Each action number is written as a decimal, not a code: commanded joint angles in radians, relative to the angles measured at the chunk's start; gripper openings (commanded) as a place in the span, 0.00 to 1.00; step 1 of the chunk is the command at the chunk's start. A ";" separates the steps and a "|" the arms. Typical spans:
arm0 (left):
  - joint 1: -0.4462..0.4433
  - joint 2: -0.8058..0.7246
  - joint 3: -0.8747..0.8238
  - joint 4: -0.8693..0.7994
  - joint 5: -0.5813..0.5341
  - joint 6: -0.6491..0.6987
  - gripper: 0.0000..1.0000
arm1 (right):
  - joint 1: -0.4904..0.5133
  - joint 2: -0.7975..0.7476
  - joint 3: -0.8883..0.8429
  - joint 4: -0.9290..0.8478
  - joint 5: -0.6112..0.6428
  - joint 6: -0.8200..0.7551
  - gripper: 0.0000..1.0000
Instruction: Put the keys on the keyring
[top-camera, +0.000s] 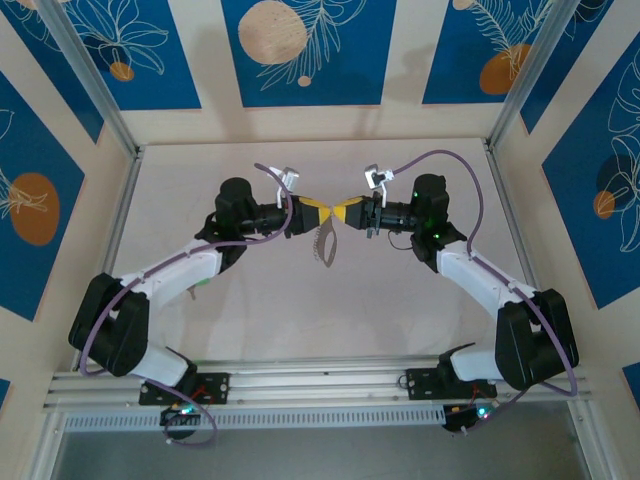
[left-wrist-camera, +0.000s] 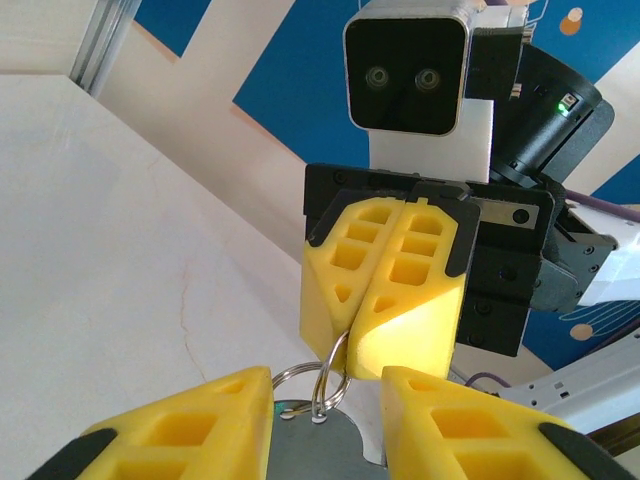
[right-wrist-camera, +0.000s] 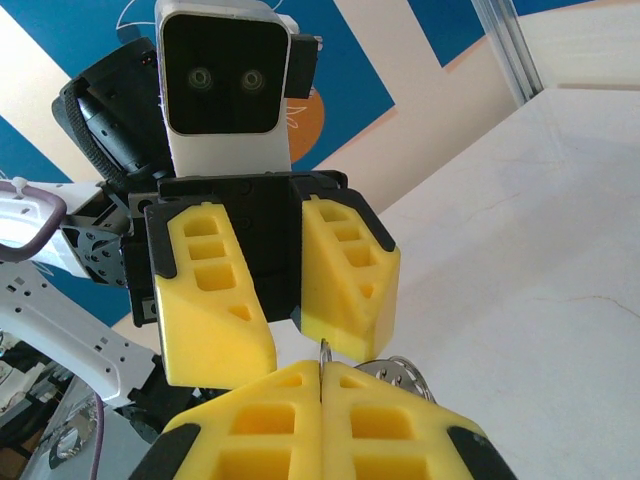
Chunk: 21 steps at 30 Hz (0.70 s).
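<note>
Keyring (right-wrist-camera: 323, 349) wire is pinched in the shut tips of my right claw (right-wrist-camera: 322, 372) and stands just above them. My left claw (left-wrist-camera: 325, 380) faces it tip to tip, jaws partly apart. A flat grey piece of the keys (left-wrist-camera: 315, 445) sits between its fingers, with wire loops just above it. I cannot tell whether those fingers press it. Seen from above, the metal hangs below both claws, over the counter (top-camera: 400, 320).

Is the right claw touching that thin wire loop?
Touching. The left wrist view shows the right claw shut, with the wire loop pinched between its yellow fingers and coming out just below their tips.
</note>
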<state>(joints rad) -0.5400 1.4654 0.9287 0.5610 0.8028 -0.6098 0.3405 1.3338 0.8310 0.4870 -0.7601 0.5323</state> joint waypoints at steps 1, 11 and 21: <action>-0.017 0.003 0.037 0.028 0.001 0.019 0.33 | 0.005 0.008 0.031 0.028 -0.020 0.011 0.00; -0.031 0.012 0.048 0.031 0.007 0.028 0.18 | 0.007 0.012 0.035 0.012 -0.025 0.000 0.00; -0.038 0.015 0.053 0.020 0.009 0.044 0.00 | 0.000 0.012 0.054 -0.021 0.009 0.001 0.04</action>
<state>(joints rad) -0.5510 1.4750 0.9455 0.5613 0.7925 -0.5919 0.3393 1.3396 0.8360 0.4831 -0.7635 0.5320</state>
